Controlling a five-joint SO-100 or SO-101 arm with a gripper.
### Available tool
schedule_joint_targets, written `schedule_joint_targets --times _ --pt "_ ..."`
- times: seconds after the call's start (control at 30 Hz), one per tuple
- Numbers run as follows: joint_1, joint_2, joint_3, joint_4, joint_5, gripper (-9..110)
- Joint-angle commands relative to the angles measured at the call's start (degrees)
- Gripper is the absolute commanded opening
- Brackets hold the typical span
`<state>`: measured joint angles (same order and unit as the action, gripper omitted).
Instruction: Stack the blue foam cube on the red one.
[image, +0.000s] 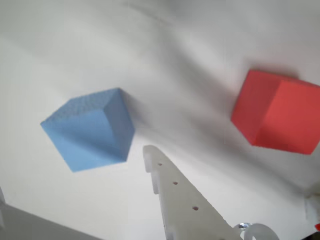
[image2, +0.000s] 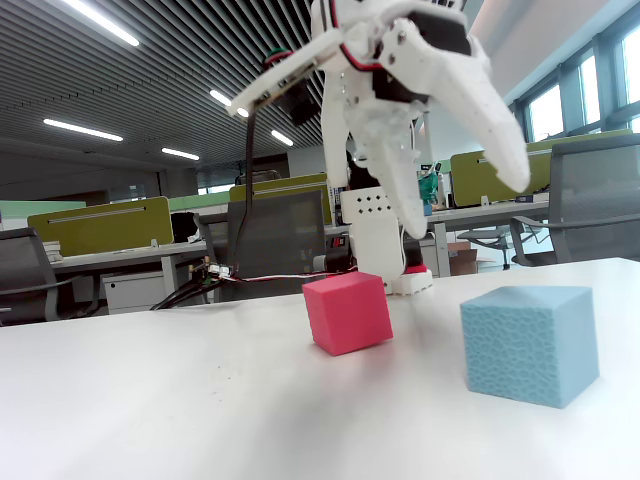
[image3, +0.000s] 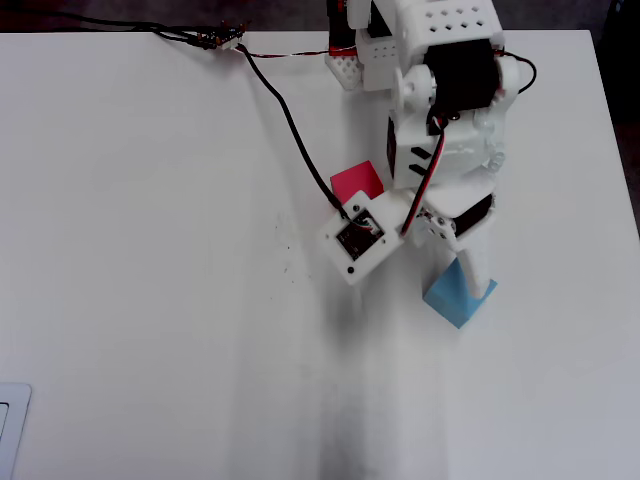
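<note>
Right now the gripper (image2: 465, 205) hangs above the table (image2: 150, 400), empty, its two white fingers spread apart in the fixed view, one long finger (image2: 495, 125) slanting down toward the blue cube (image2: 530, 342). Nothing is held. That cube sits on the table at the right of the fixed view, near the camera; the red cube (image2: 347, 312) sits further back and to its left, the two clearly apart.

What worries me is the angle. From overhead, the blue cube (image3: 460, 296) sits turned like a diamond, so the fingers may meet corners rather than flat faces, and soft foam could twist or squirt out when squeezed. Coming down off-centre, a fingertip might also shove the cube across the smooth surface. The red cube (image3: 357, 182) lies close under the arm, so a careless swing could knock it.

The wrist view shows the blue (image: 90, 130) cube whole and the red (image: 277, 112) one cut off at the right edge, with one finger (image: 182, 195) reaching up between them. Overhead, the arm hides part of each. Only the fixed view shows that the fingers are clear of the table.
</note>
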<state>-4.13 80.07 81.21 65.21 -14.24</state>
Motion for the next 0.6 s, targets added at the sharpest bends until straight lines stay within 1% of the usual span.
schedule_joint_targets --times 0.0,0.57 --pt "-1.7 -1.7 -4.9 0.7 -1.0 38" --pt "-4.0 -12.4 -9.5 0.8 -0.4 37"
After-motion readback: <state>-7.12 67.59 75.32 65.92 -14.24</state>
